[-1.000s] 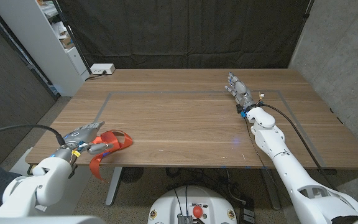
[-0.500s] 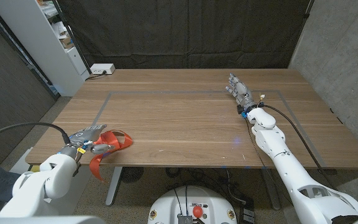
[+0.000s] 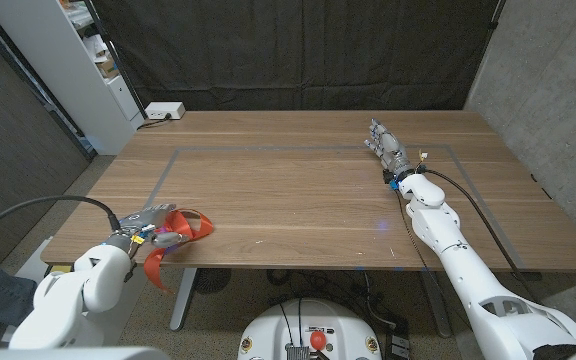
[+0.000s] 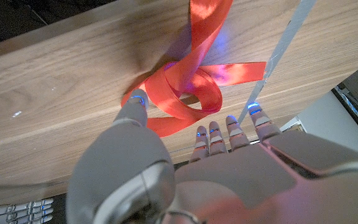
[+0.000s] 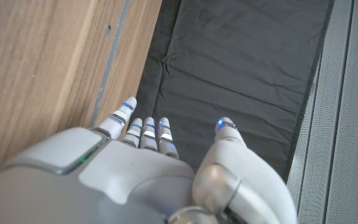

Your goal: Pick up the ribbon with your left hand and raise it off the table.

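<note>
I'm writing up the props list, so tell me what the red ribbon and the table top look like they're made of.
Ribbon: probably satin-type fabric; it looks thin, smooth and slightly glossy, with light sheen on its soft loops.
Table: wood or a wood-look laminate, matte brown, with plank-like grain lines. The pictures can't settle which.

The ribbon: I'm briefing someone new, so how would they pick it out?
Start at the wooden table and go to its near edge by the robot's left hand. The ribbon lies there in loops, one tail hanging over the edge; it is the table's only bright orange-red thing.
</note>
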